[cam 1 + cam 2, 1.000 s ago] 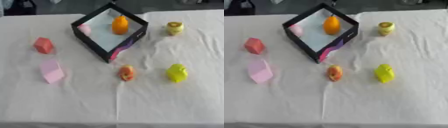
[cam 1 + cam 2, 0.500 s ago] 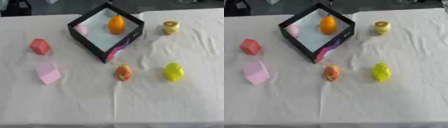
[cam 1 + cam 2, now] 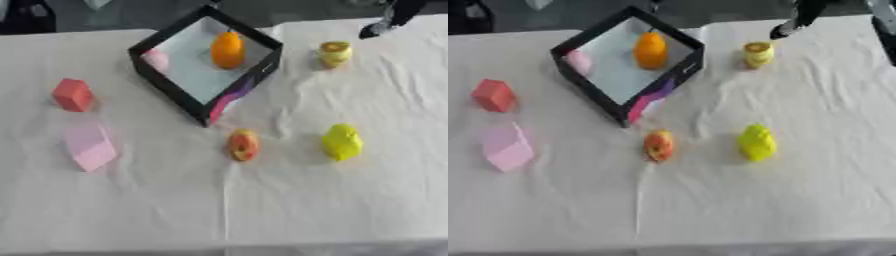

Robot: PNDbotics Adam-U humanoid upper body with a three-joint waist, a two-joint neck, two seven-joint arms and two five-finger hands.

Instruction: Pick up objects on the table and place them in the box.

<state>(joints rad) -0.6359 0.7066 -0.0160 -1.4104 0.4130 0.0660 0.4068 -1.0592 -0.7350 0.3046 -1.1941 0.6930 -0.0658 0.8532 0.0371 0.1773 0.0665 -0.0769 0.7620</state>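
A staged test setup, most likely a lab or demonstration room rather than a home. A table (image 3: 262, 210) draped in a wrinkled white cloth holds a black open box (image 3: 203, 60) set at an angle, with small, brightly coloured toy-like objects spaced out around the box. Beyond the box, past the table's far edge, the floor is dark.

I count one black box (image 3: 248, 85) on white cloth (image 3: 350, 210). Inside: one orange fruit (image 3: 227, 49), one pink thing (image 3: 157, 60). Outside: one red block (image 3: 73, 94), one pink block (image 3: 89, 148), one peach-like fruit (image 3: 243, 145), one yellow-green fruit (image 3: 342, 142), one small yellow cup-shaped thing (image 3: 334, 53). My one hand (image 3: 378, 29) in view, top right.
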